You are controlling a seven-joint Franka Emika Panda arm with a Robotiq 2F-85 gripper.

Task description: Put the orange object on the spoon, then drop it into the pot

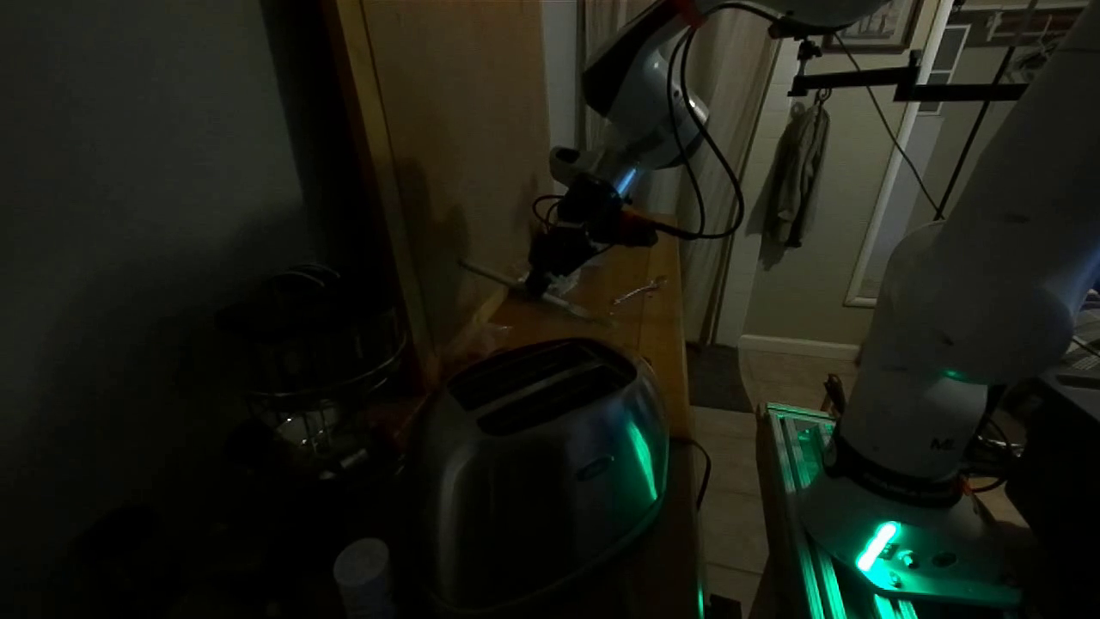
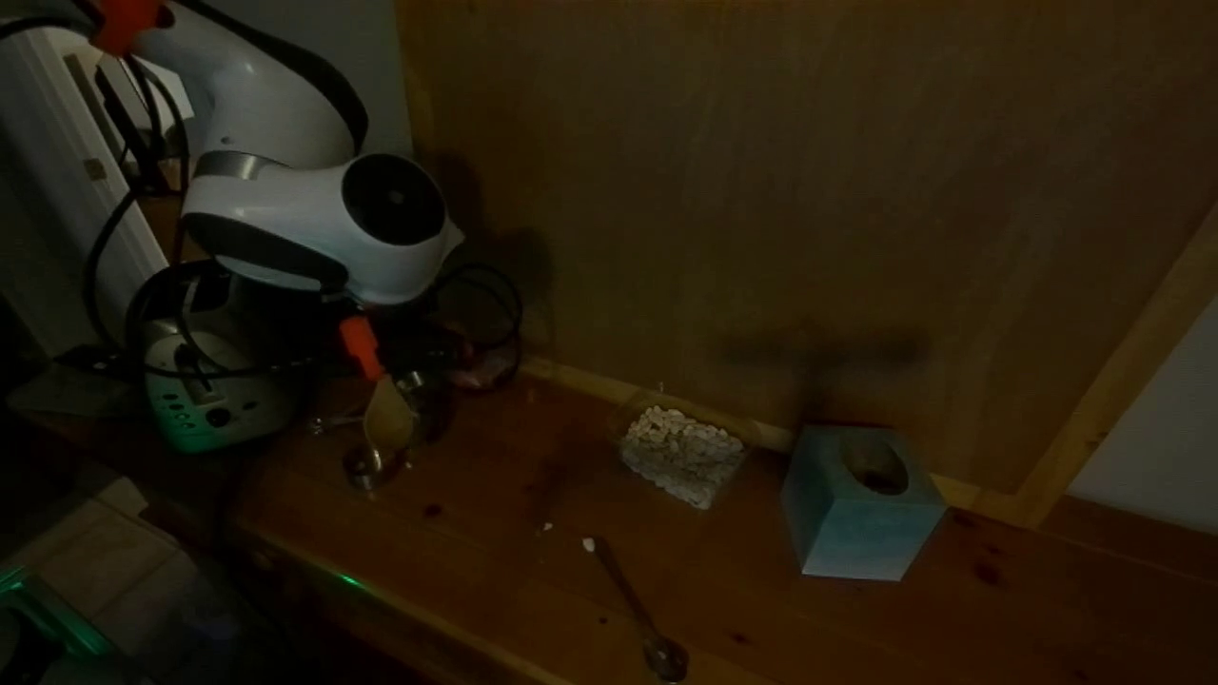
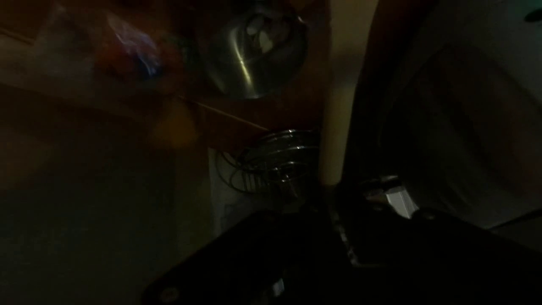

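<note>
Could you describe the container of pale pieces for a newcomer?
In an exterior view, find the wooden panel behind the counter. Near the panel's foot, left of the blue box, sits the container. Unlike that box, it is low, with many pale pieces inside.

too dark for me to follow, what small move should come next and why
I'd probably ease the wooden spoon sideways toward the metal pot: the gripper holds the spoon, which in the wrist view shows beside the pot, not across it. It's too dark to tell whether the spoon carries anything.
</note>
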